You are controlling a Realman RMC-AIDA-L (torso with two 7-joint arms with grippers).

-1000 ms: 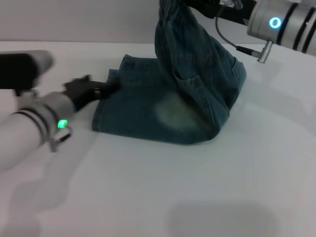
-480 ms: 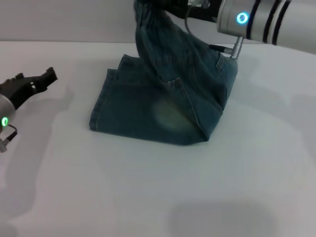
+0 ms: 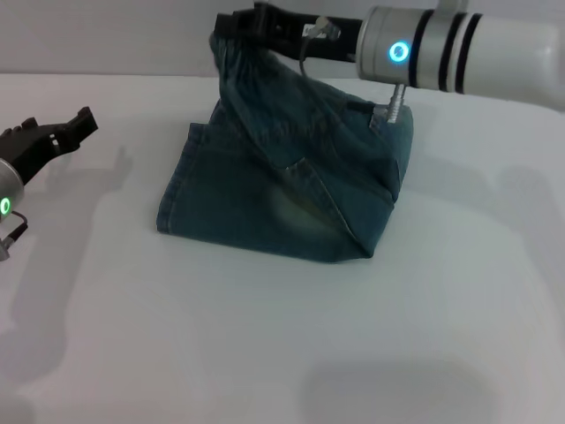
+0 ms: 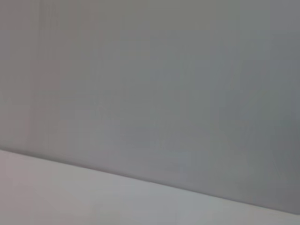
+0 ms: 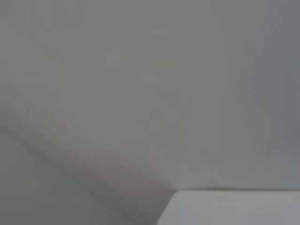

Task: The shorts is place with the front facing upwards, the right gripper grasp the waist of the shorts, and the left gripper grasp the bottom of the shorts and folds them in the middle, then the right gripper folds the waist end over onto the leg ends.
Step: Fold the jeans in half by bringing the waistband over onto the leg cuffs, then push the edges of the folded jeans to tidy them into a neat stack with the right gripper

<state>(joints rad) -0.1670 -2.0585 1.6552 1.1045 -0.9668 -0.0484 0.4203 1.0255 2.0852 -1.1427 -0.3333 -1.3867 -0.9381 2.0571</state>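
Note:
The blue denim shorts (image 3: 291, 177) lie on the white table, folded lengthwise, with a pale faded patch showing near the middle. My right gripper (image 3: 237, 26) is shut on the waist end (image 3: 256, 71) and holds it lifted above the back of the cloth, over the leg half. The leg ends (image 3: 174, 190) lie flat at the left side of the cloth. My left gripper (image 3: 55, 134) hovers open and empty well to the left of those hems, touching nothing. Neither wrist view shows the shorts or any fingers.
The white table (image 3: 282, 353) spreads wide in front of and to both sides of the shorts. A grey wall (image 3: 106, 35) stands behind it. Both wrist views show only the wall (image 4: 150, 70) and a strip of table (image 5: 234, 208).
My right gripper has carried the raised waist leftward and lower, toward the leg ends. My left gripper drew back to the left edge.

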